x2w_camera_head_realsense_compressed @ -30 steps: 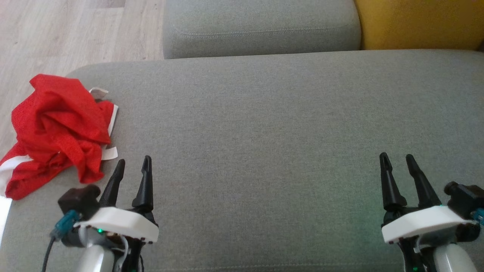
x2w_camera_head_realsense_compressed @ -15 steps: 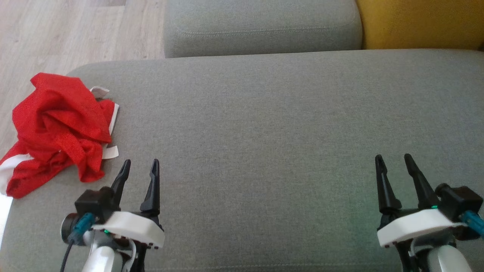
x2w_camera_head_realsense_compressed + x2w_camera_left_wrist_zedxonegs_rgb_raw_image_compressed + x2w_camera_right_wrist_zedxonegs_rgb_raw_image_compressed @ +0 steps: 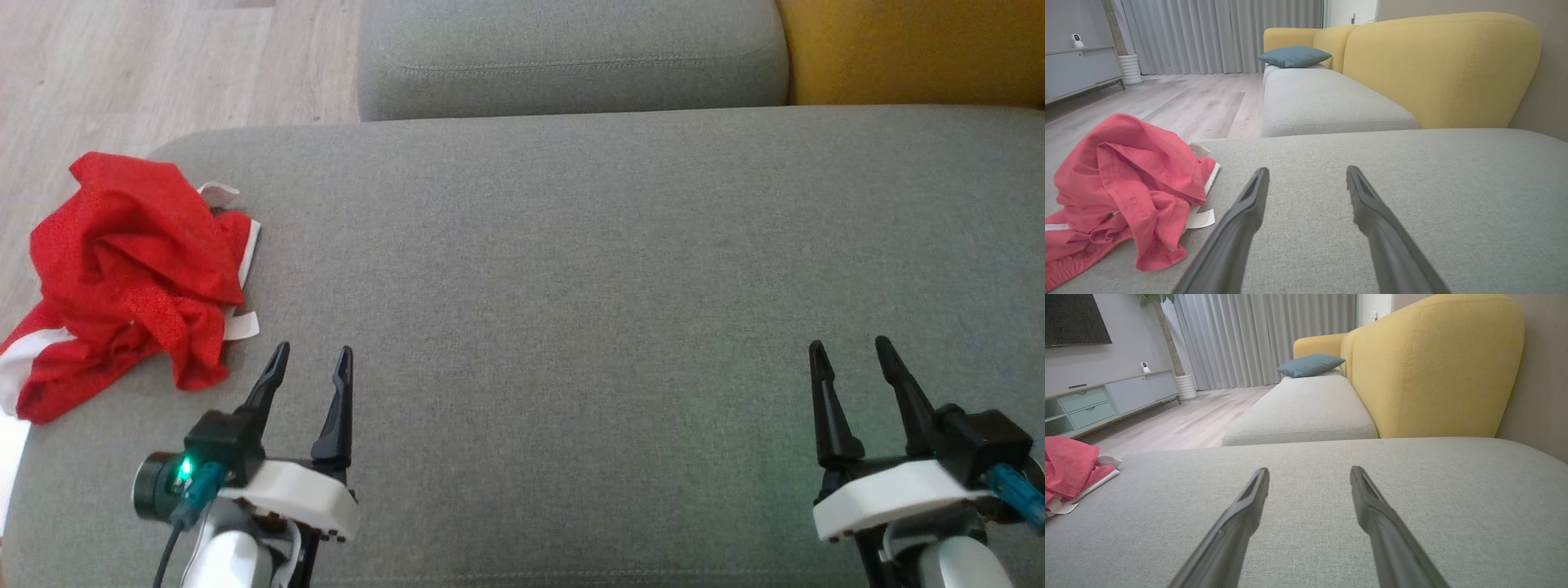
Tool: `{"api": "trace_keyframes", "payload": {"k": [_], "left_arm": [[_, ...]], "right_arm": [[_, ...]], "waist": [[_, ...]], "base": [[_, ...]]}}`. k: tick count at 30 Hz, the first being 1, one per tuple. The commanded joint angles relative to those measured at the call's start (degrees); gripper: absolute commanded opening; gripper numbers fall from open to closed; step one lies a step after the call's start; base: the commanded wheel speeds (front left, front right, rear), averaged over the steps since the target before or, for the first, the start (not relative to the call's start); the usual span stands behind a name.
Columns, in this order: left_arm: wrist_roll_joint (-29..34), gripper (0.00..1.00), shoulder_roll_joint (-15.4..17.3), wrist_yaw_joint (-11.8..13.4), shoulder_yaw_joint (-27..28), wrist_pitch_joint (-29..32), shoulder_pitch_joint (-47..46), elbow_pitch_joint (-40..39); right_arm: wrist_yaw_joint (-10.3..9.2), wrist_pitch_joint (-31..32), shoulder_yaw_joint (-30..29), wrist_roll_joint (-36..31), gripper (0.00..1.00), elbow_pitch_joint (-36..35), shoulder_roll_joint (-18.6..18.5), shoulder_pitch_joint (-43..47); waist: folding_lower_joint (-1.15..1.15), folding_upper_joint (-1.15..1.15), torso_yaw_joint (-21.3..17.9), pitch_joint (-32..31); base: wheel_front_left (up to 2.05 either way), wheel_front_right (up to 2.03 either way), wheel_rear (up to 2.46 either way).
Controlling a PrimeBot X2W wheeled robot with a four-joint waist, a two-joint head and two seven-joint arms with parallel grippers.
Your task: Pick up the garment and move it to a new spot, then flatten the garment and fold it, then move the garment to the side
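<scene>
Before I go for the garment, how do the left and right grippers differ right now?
The left gripper sits close beside the crumpled red garment, near its lower right edge; the right gripper is far across the grey cushion from it. The left gripper's fingers lean toward the right in the head view, while the right gripper's lean left. Both are open, empty and touching no cloth.

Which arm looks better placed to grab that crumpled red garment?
Left, probably. The left end effector, open, hovers just beside the red garment on the grey cushion; the right end effector, also open, is far off at the other end.
</scene>
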Motion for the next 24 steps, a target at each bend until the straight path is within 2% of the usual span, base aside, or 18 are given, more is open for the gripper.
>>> {"api": "trace_keyframes", "payload": {"k": [1,15,24], "left_arm": [[-0.03,1.00,0.61,0.52,1.96,-0.71,-3.43,-1.55],[-0.27,1.00,0.18,0.65,2.70,-0.71,-3.85,-0.89],[-0.14,1.00,0.29,1.17,3.59,-0.71,-4.79,-0.76]], "right_arm": [[0.44,-0.48,1.07,0.08,1.00,-2.09,-0.01,-0.91],[0.44,-0.26,0.43,0.40,1.00,-2.45,0.38,-0.82],[0.44,0.24,1.15,0.46,1.00,-4.09,0.48,-0.75]], "waist": [[0.00,0.00,-0.08,0.07],[0.00,0.00,0.50,0.27],[0.00,0.00,5.15,0.69]], "base": [[0.00,0.00,0.00],[0.00,0.00,0.00],[0.00,0.00,0.00]]}}
